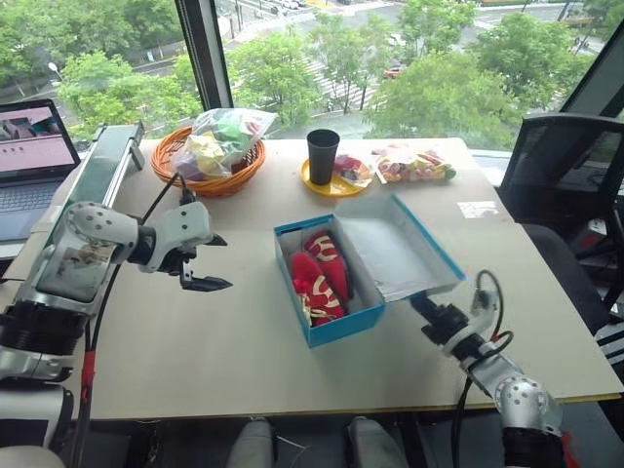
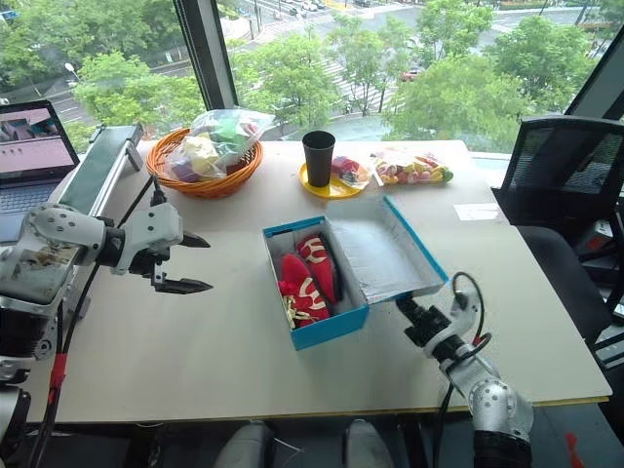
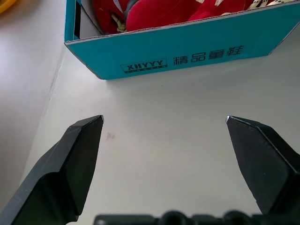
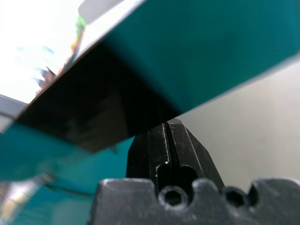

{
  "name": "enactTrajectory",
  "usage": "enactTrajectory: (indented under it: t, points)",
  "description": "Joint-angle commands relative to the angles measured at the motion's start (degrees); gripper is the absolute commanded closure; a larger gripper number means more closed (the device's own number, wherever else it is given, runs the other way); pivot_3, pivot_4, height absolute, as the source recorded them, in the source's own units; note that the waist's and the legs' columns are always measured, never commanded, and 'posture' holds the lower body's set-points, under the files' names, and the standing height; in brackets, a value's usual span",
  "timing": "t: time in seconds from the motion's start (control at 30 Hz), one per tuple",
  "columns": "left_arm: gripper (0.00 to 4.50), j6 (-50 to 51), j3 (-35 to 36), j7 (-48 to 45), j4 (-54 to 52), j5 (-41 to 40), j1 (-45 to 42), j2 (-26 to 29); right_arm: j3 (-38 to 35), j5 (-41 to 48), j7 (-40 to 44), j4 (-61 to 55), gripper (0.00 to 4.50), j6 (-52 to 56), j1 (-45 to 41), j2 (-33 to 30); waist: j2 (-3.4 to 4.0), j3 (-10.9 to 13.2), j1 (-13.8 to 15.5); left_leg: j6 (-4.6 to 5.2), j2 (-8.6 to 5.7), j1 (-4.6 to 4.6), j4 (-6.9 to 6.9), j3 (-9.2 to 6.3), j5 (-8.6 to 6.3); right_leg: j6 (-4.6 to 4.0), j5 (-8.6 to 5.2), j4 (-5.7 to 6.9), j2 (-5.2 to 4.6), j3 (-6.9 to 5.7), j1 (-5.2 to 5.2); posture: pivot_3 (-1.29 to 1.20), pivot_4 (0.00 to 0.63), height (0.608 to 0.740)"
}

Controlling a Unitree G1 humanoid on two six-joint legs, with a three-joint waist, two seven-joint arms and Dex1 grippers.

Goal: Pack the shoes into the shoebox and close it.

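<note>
On the worktop (image 1: pixel 195 341), the blue shoebox (image 1: pixel 336 327) sits mid-table with its lid folded open to my right, both red shoes (image 1: pixel 317 278) lying inside. My left fingers (image 1: pixel 207 261) hang spread beside the box; my right fingers (image 1: pixel 421 306), pressed together, sit under the lid's near edge.

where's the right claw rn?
In the head views the right claw, shut, sits at the near right of the table, its tip tucked under the front corner of the shoebox's open lid.
</note>
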Motion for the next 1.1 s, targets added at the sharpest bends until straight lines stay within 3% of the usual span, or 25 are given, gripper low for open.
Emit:
enactTrajectory:
  t: [0.03, 0.2, 0.37, 0.6, 0.7, 0.87, 0.97, 1.1]
  points:
    - [0.0, -0.74, 1.75, 0.32, -0.62, 0.18, -0.14, 1.7, -1.52, 10.18, 1.21, -10.42, 4.47, 3.38, -1.2, -0.33, 0.03, 0.02, -0.12, 0.0, 0.0, 0.0, -0.02, 0.0, 0.0, 0.0, 0.0, 0.0, 0.0, 0.0, -0.01, 0.0, 0.15, 0.74]
    - [0.0, -0.69, 2.05, 0.74, -0.91, 0.05, 0.05, 2.06, 4.44, 15.7, 2.43, -17.89, 4.47, 11.51, 0.35, -4.64, 0.04, 0.03, -0.1, 0.0, 0.01, 0.01, -0.03, 0.0, 0.0, 0.05, -0.03, 0.02, 0.01, 0.0, -0.02, 0.0, 0.15, 0.74]
    - [0.0, -0.3, 2.48, 1.23, -1.64, -0.42, 0.48, 2.34, 10.88, 14.18, 1.26, -18.17, 4.47, 16.07, -0.34, -7.76, 0.04, 0.02, -0.01, 0.0, 0.0, 0.01, -0.02, -0.01, 0.0, 0.07, -0.05, 0.01, 0.0, 0.0, -0.02, 0.0, 0.15, 0.74]
    - [0.0, -0.04, 3.38, 1.38, -3.95, -1.1, 3.47, 2.94, 17.89, 2.21, -0.42, -15.2, 4.47, 16.64, -13.28, -13.58, 0.06, 0.04, -0.15, 0.0, 0.0, 0.0, 0.0, 0.03, 0.0, 0.07, -0.05, 0.02, 0.01, 0.05, -0.08, 0.0, 0.15, 0.74]
    - [0.0, 0.6, 3.77, 2.87, -4.75, -1.32, 4.4, 2.05, 22.94, -4.88, 1.81, -10.76, 4.47, 16.12, -23.72, -15.69, 0.06, 0.04, -0.14, 0.0, 0.0, -0.04, -0.01, 0.02, 0.0, 0.07, -0.05, 0.02, 0.03, 0.04, -0.13, 0.0, 0.15, 0.74]
    - [0.0, 2.05, 4.33, 4.72, -7.19, -1.89, 6.42, 1.15, 34.57, -18.16, 8.92, -1.33, 4.47, 11.0, -32.11, -13.84, 0.05, 0.04, -0.07, 0.08, 0.02, -0.04, -0.03, 0.03, -0.04, 0.03, -0.03, 0.02, 0.06, 0.05, -0.16, 0.0, 0.15, 0.74]
    - [0.0, 3.38, 6.13, 6.43, -9.64, -2.79, 9.47, 1.47, 42.83, -28.21, 12.43, 10.57, 4.47, 3.76, -35.72, -8.52, 0.05, 0.04, -0.11, 0.11, -0.02, -0.11, 0.0, 0.03, -0.07, -0.05, 0.02, 0.0, 0.03, 0.05, -0.2, 0.0, 0.15, 0.74]
    - [0.0, 5.52, 8.03, 8.21, -13.46, -3.94, 13.35, 1.94, 47.16, -37.48, 15.63, 22.74, 4.47, -5.26, -37.57, -3.79, -0.03, -0.01, -0.7, 0.11, -0.01, -0.26, 0.06, 0.02, -0.07, -0.27, 0.15, 0.09, 0.04, 0.06, -0.37, 0.0, 0.15, 0.74]
